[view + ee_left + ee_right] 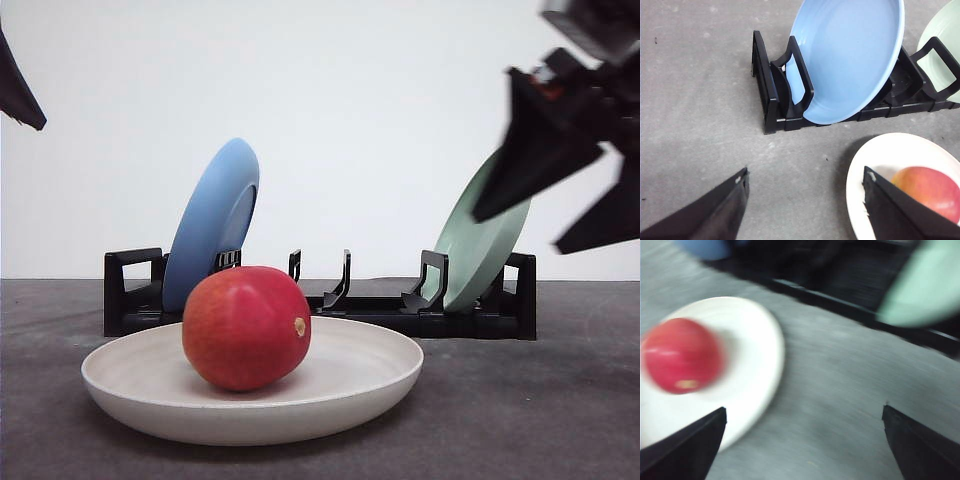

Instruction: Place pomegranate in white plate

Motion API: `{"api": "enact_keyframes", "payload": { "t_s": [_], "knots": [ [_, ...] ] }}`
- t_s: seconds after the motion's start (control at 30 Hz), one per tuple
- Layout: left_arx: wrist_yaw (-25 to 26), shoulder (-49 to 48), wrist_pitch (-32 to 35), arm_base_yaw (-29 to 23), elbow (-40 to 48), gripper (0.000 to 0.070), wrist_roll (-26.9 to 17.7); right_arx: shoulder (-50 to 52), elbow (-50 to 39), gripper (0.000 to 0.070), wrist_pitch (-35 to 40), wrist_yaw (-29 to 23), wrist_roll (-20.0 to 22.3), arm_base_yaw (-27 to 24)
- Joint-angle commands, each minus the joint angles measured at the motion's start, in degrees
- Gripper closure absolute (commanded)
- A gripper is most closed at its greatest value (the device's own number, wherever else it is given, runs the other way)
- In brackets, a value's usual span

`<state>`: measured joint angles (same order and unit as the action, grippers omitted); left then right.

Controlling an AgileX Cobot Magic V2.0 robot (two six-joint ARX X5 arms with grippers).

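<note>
The glossy red pomegranate point(245, 328) lies inside the white plate point(380, 385) near the table's front, its tan nub pointing right. The right wrist view shows it blurred point(680, 355) on the plate point(760, 350); in the left wrist view it is partly hidden point(932, 187) behind a finger, on the plate point(890, 150). My right gripper point(520, 232) hangs open and blurred, up and to the right of the plate, holding nothing point(804, 411). My left gripper point(805, 174) is open and empty, left of the plate; a dark fingertip point(18, 95) shows at the upper left.
A black dish rack point(330, 300) stands behind the plate. A blue plate point(213, 220) leans in its left end point(850, 55), a pale green plate point(485, 245) in its right end point(925, 285). The grey table point(540, 400) spreads around them.
</note>
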<state>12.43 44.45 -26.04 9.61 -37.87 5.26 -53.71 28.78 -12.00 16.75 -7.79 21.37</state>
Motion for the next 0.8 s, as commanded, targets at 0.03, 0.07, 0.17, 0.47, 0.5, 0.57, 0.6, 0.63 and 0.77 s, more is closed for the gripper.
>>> {"api": "enact_keyframes", "payload": {
  "t_s": [0.03,0.07,0.17,0.47,0.5,0.57,0.6,0.63,0.77],
  "knots": [
    [0.5,0.1,0.3,0.0,-0.3,0.0271,0.0,1.5,-0.4,0.0086,0.0,-0.5,-0.3,-3.0],
    [0.5,0.1,0.3,0.0,-0.3,0.0271,0.0,1.8,-0.4,0.0086,0.0,-1.1,-0.3,-4.0],
    [0.5,0.1,0.1,0.0,-0.3,0.0270,0.0,2.1,-0.4,0.0086,-0.1,-1.7,-0.3,-5.9],
    [0.5,-0.1,-3.6,0.0,-0.3,0.0679,0.1,2.1,-0.4,0.0660,-1.5,-1.6,1.0,-6.2],
    [0.5,-0.2,-4.2,0.0,-0.3,0.0676,-0.1,2.1,-0.4,0.0660,-1.4,-1.7,1.0,-6.2],
    [0.5,-0.3,-4.6,0.0,-0.3,0.0674,-0.1,2.1,-0.4,0.0660,-1.0,-1.7,1.0,-6.2],
    [0.5,-0.3,-4.5,0.0,-0.3,0.0674,-0.1,2.1,-0.4,0.0660,-0.7,-1.7,1.0,-6.2],
    [0.5,-0.3,-4.5,0.0,-0.3,0.0674,-0.1,2.1,-0.4,0.0660,-0.5,-1.7,1.0,-6.2],
    [0.5,-0.3,-4.4,0.0,-0.3,0.0674,-0.1,2.1,-0.4,0.0660,0.2,-1.7,1.0,-6.2]
  ]
}}
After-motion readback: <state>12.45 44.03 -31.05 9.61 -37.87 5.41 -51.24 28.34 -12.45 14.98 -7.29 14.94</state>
